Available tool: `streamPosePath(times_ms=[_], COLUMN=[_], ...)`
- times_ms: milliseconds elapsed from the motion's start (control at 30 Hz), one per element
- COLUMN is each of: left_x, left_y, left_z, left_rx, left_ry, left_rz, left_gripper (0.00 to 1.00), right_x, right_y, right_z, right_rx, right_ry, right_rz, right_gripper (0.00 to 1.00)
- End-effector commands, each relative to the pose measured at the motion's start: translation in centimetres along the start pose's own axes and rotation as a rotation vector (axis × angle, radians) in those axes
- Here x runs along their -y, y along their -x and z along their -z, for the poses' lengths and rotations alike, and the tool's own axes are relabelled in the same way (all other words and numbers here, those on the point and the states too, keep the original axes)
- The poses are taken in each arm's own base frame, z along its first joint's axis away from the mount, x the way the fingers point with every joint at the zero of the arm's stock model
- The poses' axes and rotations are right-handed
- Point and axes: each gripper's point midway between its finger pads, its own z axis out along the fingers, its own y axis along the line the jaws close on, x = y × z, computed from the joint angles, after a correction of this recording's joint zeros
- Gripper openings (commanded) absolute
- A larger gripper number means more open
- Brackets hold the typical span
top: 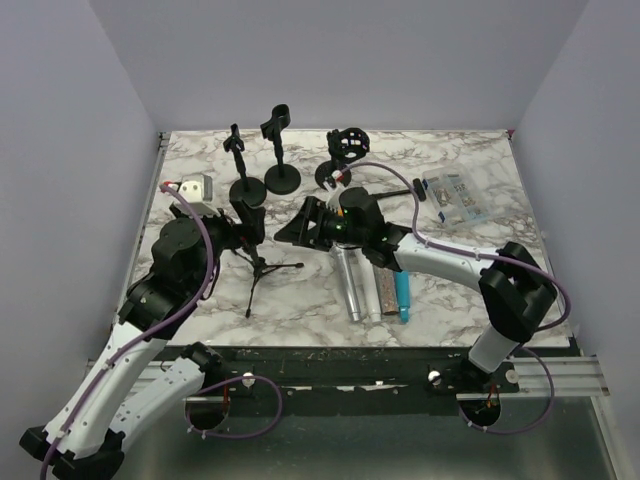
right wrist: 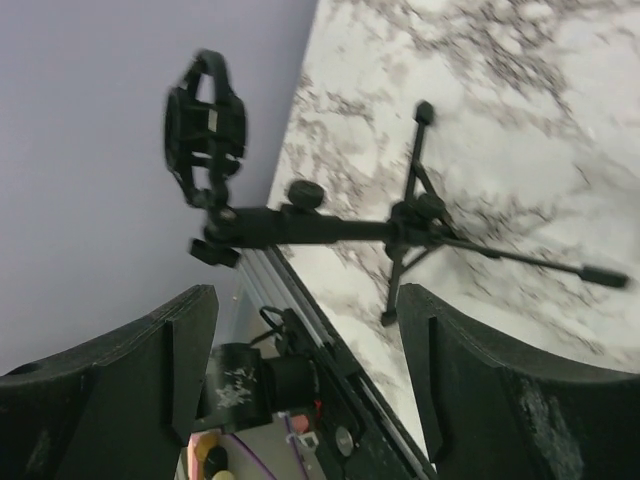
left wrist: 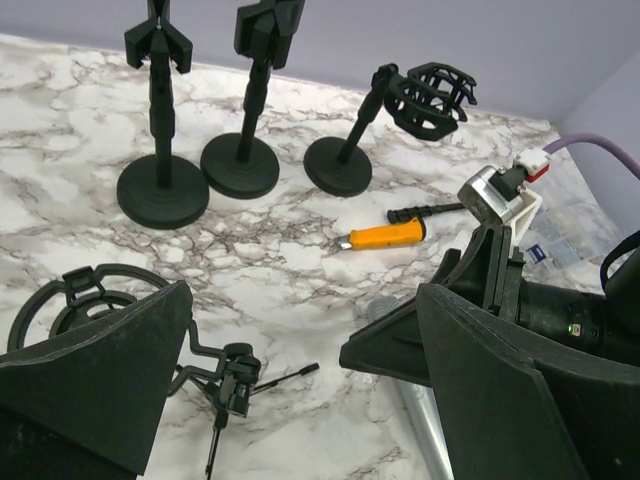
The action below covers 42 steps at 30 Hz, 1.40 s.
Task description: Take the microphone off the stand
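The small black tripod stand (top: pixel 258 262) has an empty shock mount (left wrist: pixel 72 298) at its top; it also shows in the right wrist view (right wrist: pixel 300 225). The silver microphone (top: pixel 350 285) lies flat on the marble, to the right of the stand and apart from it; its body shows in the left wrist view (left wrist: pixel 425 425). My left gripper (top: pixel 245 222) is open and empty over the stand's mount (left wrist: pixel 305 325). My right gripper (top: pixel 292 230) is open and empty, pointing left at the stand with the mount beyond its fingertips (right wrist: pixel 305 300).
Three black round-base stands (top: pixel 281 178) stand at the back. A packet is at back right. A blue tool (top: pixel 402 296) and a brown block (top: pixel 385 295) lie beside the microphone. An orange-handled tool (left wrist: pixel 385 235) lies mid-table.
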Motion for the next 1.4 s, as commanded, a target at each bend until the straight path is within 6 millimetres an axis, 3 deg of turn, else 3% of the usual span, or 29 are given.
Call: streamPosePath(times_ms=[0, 200, 467, 600, 867, 1067, 1367], left_x=[-0.1, -0.3, -0.8, -1.5, -4.2, -6.0, -8.3], left_y=[-2.2, -3.2, -10.8, -12.7, -14.4, -13.4, -13.3], left_z=[-0.5, 0.9, 2.8, 3.1, 0.8, -2.3, -4.9], left_rx=[-0.08, -0.119, -0.35, -0.362, -0.397, -0.295, -0.215], left_ry=[0.006, -0.001, -0.018, -0.013, 0.19, 0.334, 0.481], left_rz=[0.031, 0.071, 0.171, 0.185, 0.185, 0.176, 0.138], left_gripper=[0.97, 0.99, 0.96, 0.93, 0.9, 0.72, 0.62], right_x=[1.7, 3.0, 2.4, 2.8, 3.4, 4.0, 4.7], right_y=[0.1, 0.3, 1.4, 1.6, 1.5, 1.5, 1.8], right_z=[2.0, 4.7, 7.9, 9.1, 10.4, 11.9, 14.0], right_rx=[0.021, 0.041, 0.084, 0.089, 0.102, 0.124, 0.168], right_ry=[-0.062, -0.148, -0.196, -0.232, -0.259, -0.289, -0.342], right_rz=[0.022, 0.112, 0.26, 0.29, 0.316, 0.329, 0.36], right_gripper=[0.8, 0.85, 0.91, 0.94, 0.95, 0.95, 0.95])
